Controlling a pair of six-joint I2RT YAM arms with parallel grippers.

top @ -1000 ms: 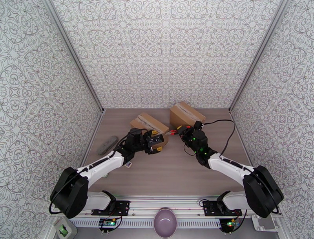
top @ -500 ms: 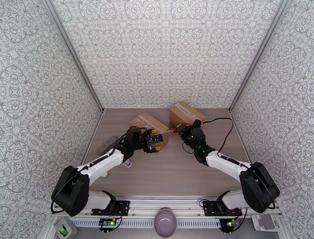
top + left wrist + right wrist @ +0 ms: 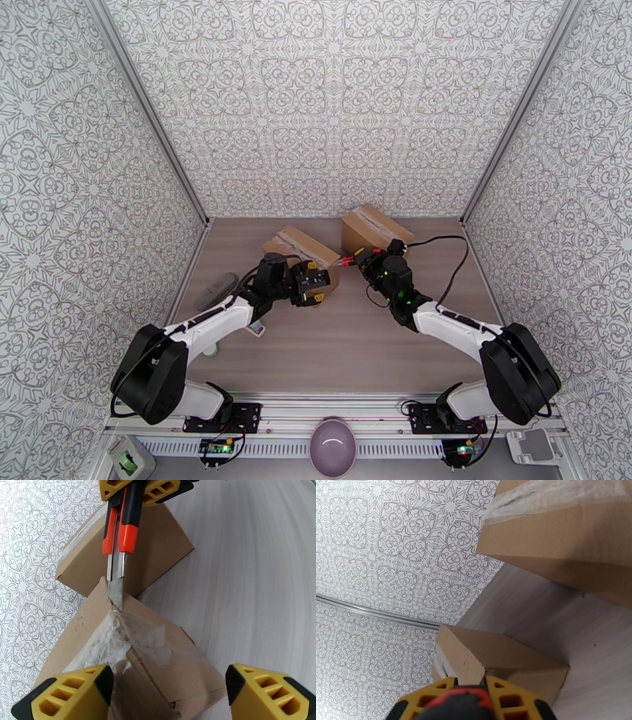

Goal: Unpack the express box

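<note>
On the wood-grain bench (image 3: 332,347), the left pincer (image 3: 170,693) straddles the taped express box (image 3: 158,657), jaws wide. The right pincer (image 3: 470,695) grips the utility knife (image 3: 118,539); we should hold its blade shallow along the tape seam.

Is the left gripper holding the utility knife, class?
No: the left gripper stands open astride the taped box, while the right gripper clamps the utility knife.
</note>
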